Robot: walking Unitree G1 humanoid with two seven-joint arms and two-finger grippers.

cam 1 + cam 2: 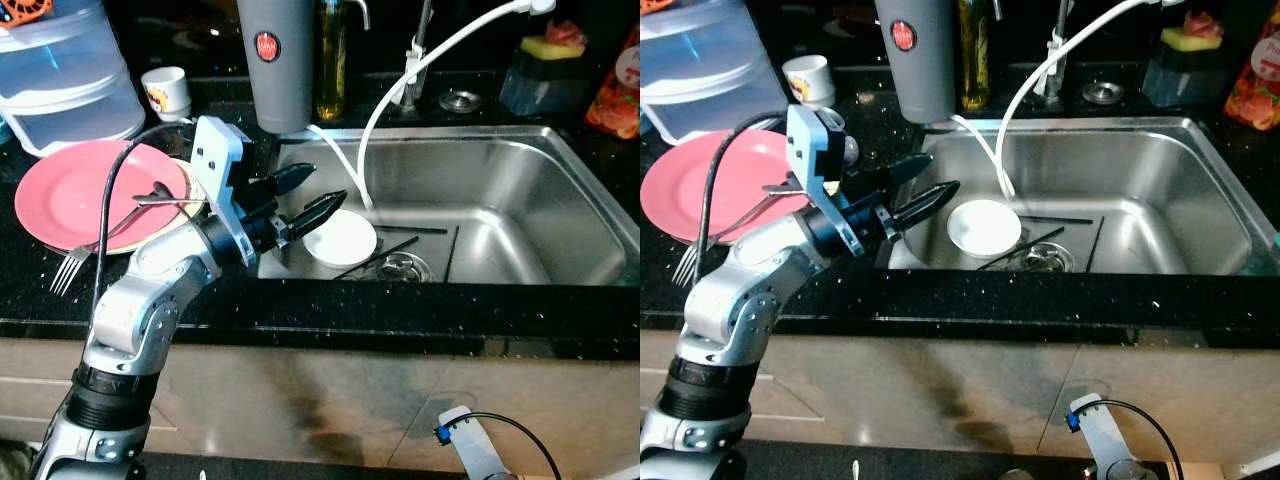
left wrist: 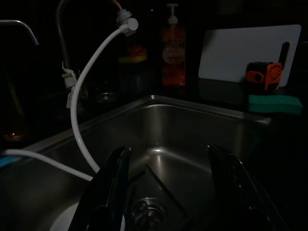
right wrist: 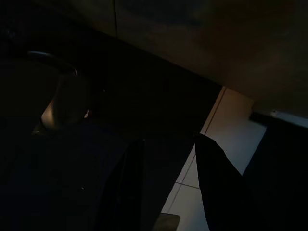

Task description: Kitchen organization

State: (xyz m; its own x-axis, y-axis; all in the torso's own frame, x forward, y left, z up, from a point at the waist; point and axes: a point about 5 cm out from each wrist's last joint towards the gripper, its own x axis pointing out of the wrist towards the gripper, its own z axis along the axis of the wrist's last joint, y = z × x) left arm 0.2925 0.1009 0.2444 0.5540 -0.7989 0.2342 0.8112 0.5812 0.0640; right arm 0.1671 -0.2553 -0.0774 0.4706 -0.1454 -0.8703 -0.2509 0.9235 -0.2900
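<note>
My left gripper hovers open over the left end of the steel sink, with nothing between its fingers. Just beyond and below its tips a white bowl sits on the sink floor, beside dark chopsticks and the drain. In the left wrist view the two black fingers frame the sink basin and the drain. A pink plate lies on the black counter left of the sink, with a fork and a spoon on it. My right arm hangs idle below the counter, its gripper open.
A white hose curves from the tap down into the sink close to my left gripper. A grey cylinder, an oil bottle, a white cup and a clear plastic container stand behind. Sponges sit at the back right.
</note>
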